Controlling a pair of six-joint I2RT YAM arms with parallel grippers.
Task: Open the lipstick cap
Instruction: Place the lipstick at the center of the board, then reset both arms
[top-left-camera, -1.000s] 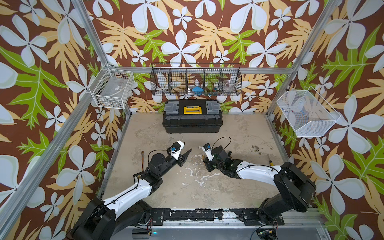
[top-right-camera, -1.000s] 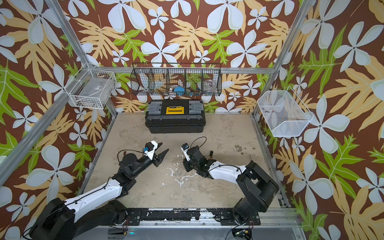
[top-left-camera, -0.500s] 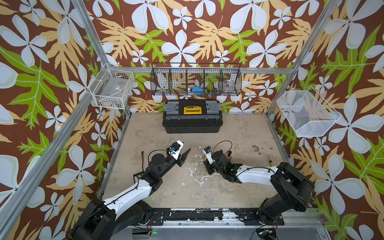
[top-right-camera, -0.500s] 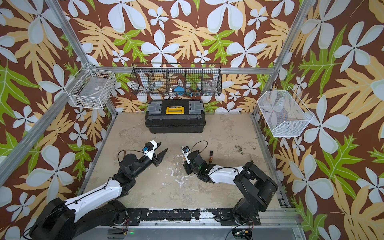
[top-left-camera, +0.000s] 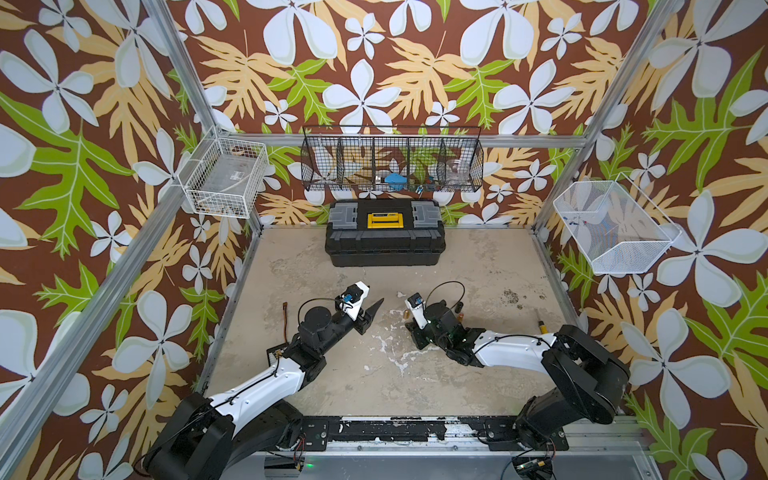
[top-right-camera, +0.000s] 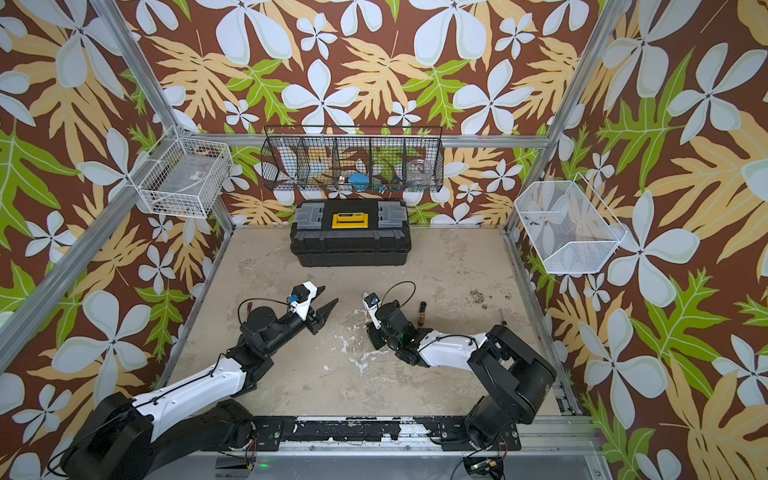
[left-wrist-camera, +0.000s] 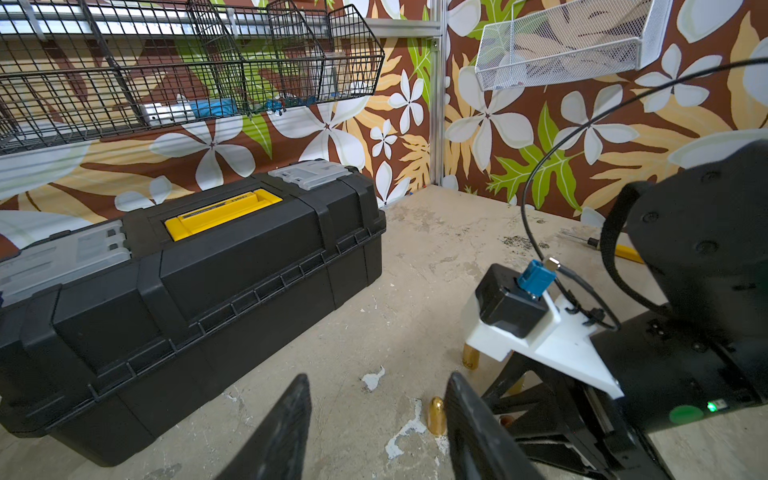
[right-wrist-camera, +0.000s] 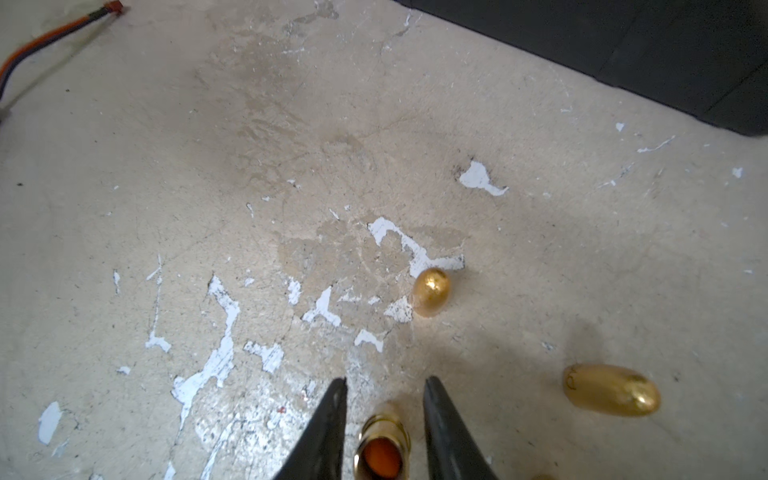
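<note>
The lipstick (right-wrist-camera: 382, 444), a gold tube with an orange-red stick showing at its open top, stands upright on the table. My right gripper (right-wrist-camera: 385, 380) is open, one finger on each side of the lipstick with a small gap at both. A gold bullet-shaped cap (right-wrist-camera: 430, 291) stands a short way beyond the fingertips, also seen in a top view as a small gold cap (top-left-camera: 405, 314). A second gold cap (right-wrist-camera: 611, 395) lies on its side nearby. My left gripper (left-wrist-camera: 379, 376) hovers open and empty, with the standing cap (left-wrist-camera: 437, 415) just past one fingertip.
A black toolbox (top-left-camera: 384, 232) with a yellow handle sits at the back of the table. Two dark small tubes (top-left-camera: 459, 309) stand behind my right wrist. A yellow-handled tool (top-left-camera: 540, 326) lies by the right edge, and a loose cable (top-left-camera: 284, 322) by the left.
My right gripper has drawn back a little toward the near side and its jaws have parted from the lipstick. The left arm has not moved.
</note>
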